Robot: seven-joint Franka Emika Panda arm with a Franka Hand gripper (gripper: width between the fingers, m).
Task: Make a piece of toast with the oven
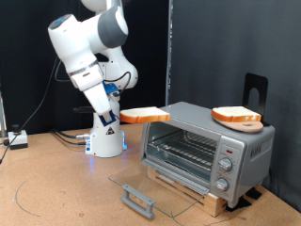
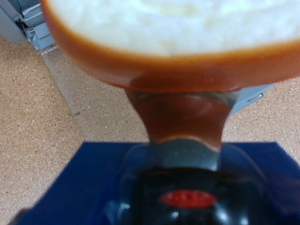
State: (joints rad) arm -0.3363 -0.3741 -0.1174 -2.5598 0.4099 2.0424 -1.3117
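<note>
The piece of toast [image 1: 144, 116], pale with an orange-brown crust, is held level in the air just off the oven's upper corner on the exterior view's left. My gripper [image 1: 105, 115] is shut on the handle of a spatula that carries it. In the wrist view the toast [image 2: 159, 33] fills the upper part, with the spatula's shiny metal and black handle below it. The silver-grey oven [image 1: 235, 151] stands at the exterior view's right. Its glass door [image 1: 155, 184] is folded down open, bar handle [image 1: 137, 199] lowest, and the wire rack [image 1: 183, 146] shows inside.
A second orange-crusted slice on a round tan board [image 1: 237, 117] lies on the oven's roof. The oven sits on a wooden base [image 1: 202, 193]. A black stand [image 1: 256, 89] rises behind it. Cables [image 1: 17, 139] lie at the exterior view's left, and the robot base [image 1: 103, 141] stands behind.
</note>
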